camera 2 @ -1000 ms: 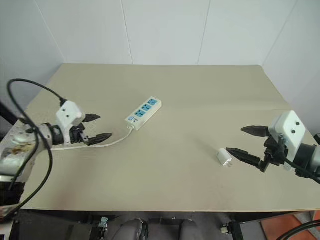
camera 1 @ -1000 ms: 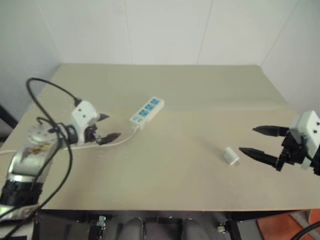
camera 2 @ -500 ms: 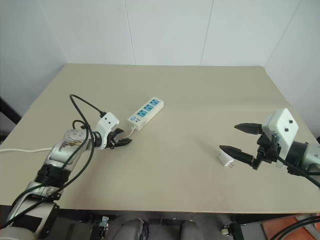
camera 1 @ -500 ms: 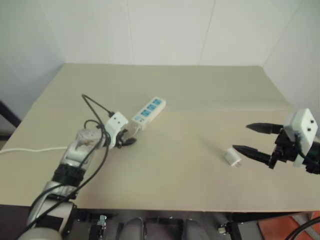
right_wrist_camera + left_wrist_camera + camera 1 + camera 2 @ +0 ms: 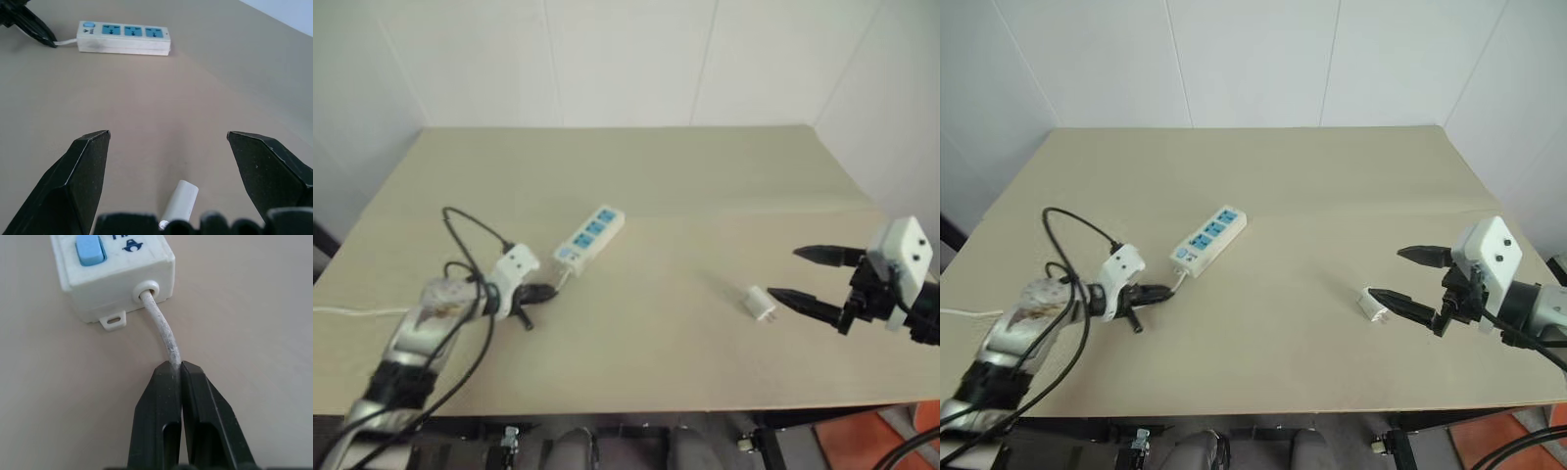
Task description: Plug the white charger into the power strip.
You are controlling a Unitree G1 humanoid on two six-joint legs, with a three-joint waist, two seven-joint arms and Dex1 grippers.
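1. Charger [image 5: 760,303], small and white, lies on the bench [image 5: 666,176] just beside the lower right finger's tip; the right fingers [image 5: 795,276] are spread wide, released.
2. Left fingers [image 5: 177,366] are clenched on the cord [image 5: 161,330] just behind the power strip [image 5: 1208,237].

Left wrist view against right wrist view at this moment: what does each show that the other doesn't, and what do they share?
Left wrist view: the left gripper shut on the thin white cord just behind the power strip, whose blue switch and cord outlet are close up.

Right wrist view: the right gripper open, with the white charger lying on the table between its fingers, and the strip's three blue socket panels.

Both: the power strip's switch end, its cord, the left gripper and the beige table.
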